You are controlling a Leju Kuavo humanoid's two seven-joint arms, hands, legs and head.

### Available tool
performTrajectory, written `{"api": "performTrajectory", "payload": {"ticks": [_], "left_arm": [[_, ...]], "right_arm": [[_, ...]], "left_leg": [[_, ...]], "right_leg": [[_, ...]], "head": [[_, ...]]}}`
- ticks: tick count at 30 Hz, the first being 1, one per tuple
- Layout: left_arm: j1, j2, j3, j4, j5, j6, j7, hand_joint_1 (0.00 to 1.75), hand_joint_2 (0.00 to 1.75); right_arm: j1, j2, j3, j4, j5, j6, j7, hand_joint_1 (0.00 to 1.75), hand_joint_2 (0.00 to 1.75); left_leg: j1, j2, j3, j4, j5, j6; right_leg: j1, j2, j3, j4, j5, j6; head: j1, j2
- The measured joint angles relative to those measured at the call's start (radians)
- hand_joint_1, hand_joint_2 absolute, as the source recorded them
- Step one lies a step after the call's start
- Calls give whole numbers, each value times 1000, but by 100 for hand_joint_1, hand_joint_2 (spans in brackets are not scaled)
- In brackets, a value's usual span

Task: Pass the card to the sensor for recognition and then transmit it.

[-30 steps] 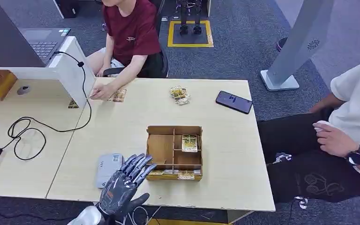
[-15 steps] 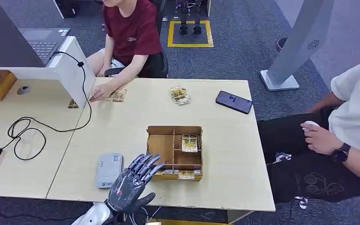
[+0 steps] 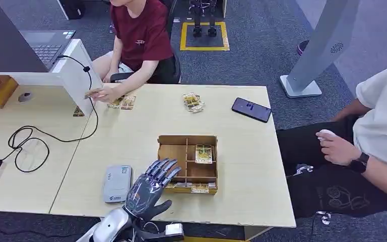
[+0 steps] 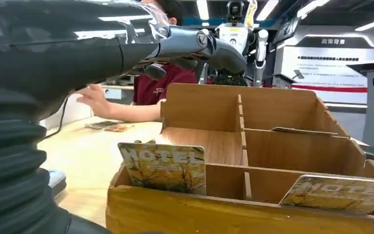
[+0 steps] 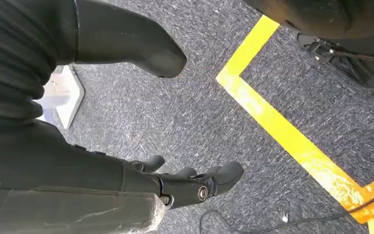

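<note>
A wooden compartment box stands near the table's front edge. Hotel cards stand in its front slot and one lies in a right compartment. In the left wrist view the front-slot card stands upright close by, a second card leans further along. The grey card sensor lies left of the box. My left hand hovers between sensor and box, fingers spread toward the box's front left corner, holding nothing. My right hand hangs over the carpet, fingers apart and empty.
A person in red sits across the table, a hand raised beside cards near a white divider. More cards and a phone lie at the far side. Another person sits at the right. A black cable loops on the left table.
My left hand has moved right and forward, off the sensor and toward the box's front left corner. The person in red lifted a hand toward the divider; the person at right shifted an arm.
</note>
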State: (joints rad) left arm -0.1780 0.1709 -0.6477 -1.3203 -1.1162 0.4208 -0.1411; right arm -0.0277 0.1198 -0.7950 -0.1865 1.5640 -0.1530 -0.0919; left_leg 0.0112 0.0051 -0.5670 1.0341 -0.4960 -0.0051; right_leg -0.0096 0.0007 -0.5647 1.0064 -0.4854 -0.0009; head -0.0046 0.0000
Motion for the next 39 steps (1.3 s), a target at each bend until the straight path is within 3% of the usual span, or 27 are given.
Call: {"api": "performTrajectory", "payload": {"ticks": [6, 7, 8, 39], "left_arm": [[-10, -7, 0, 21, 3, 8, 14, 0, 175], [-11, -7, 0, 22, 8, 8, 14, 73, 175], [-11, -8, 0, 24, 13, 8, 13, 175, 175], [-10, -22, 11, 33, 158, -49, -43, 175, 175]], "right_arm": [[0, 0, 0, 0, 0, 0, 0, 0, 175], [0, 0, 0, 0, 0, 0, 0, 0, 175], [0, 0, 0, 0, 0, 0, 0, 0, 175], [0, 0, 0, 0, -13, -1, 0, 0, 175]], "left_leg": [[0, 0, 0, 0, 0, 0], [0, 0, 0, 0, 0, 0], [0, 0, 0, 0, 0, 0], [0, 0, 0, 0, 0, 0]], "right_leg": [[0, 0, 0, 0, 0, 0], [0, 0, 0, 0, 0, 0], [0, 0, 0, 0, 0, 0], [0, 0, 0, 0, 0, 0]], "head": [[0, 0], [0, 0], [0, 0], [0, 0]]}}
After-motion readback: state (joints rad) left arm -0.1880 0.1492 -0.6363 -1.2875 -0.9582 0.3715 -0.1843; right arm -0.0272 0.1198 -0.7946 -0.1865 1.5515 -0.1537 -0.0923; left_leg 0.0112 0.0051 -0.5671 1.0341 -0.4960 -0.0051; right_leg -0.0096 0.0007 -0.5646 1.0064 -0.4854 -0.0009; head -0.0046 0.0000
